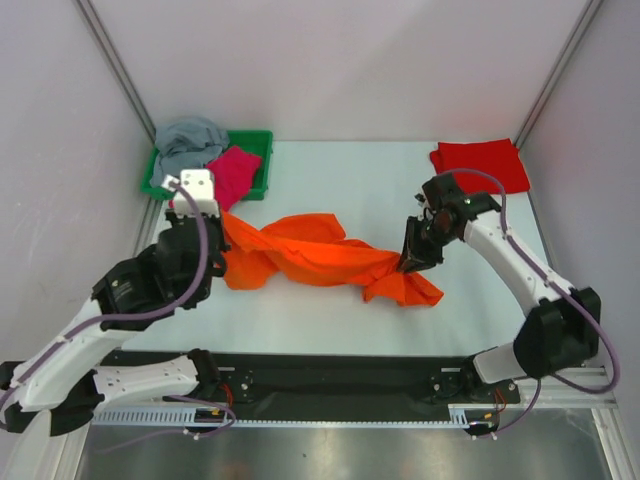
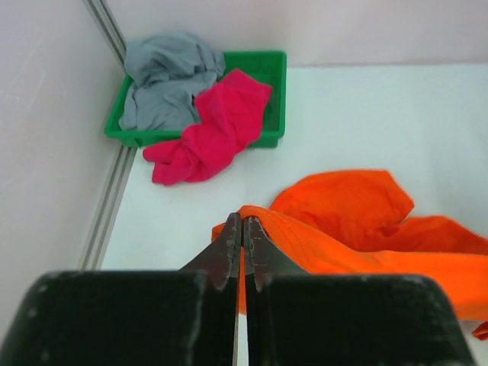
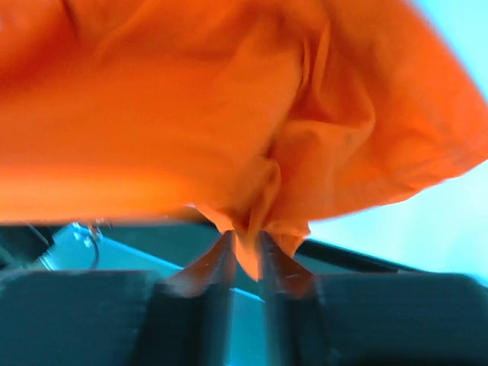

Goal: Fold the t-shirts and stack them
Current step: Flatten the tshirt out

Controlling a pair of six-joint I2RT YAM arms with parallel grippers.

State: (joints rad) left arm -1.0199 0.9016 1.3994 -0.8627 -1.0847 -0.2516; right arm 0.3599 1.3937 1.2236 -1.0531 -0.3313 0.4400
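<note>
Top external: orange t-shirt (image 1: 310,258) stretches twisted across mid-bench between the arms. Left claw (image 2: 242,244) is clamped on one thin edge, right claw (image 3: 244,255) on a bunched fold. Risk: the thin pinch slips under tension, or the twist survives laydown and the fold goes crooked. Red t-shirt (image 1: 480,163) lies folded far right. Grey t-shirt (image 1: 190,140) and pink t-shirt (image 1: 233,172) sit at the green tray (image 1: 262,140). Pale bench (image 1: 330,310), white walls.

Your left arm (image 1: 130,290) is bent at the elbow and reaches forward. Your left gripper (image 2: 242,229) has its jaws pinched together on the orange t-shirt (image 1: 300,255). Your right arm (image 1: 510,255) arcs inward, wrist angled down. Your right gripper (image 3: 244,248) is clamped on the same shirt.
</note>
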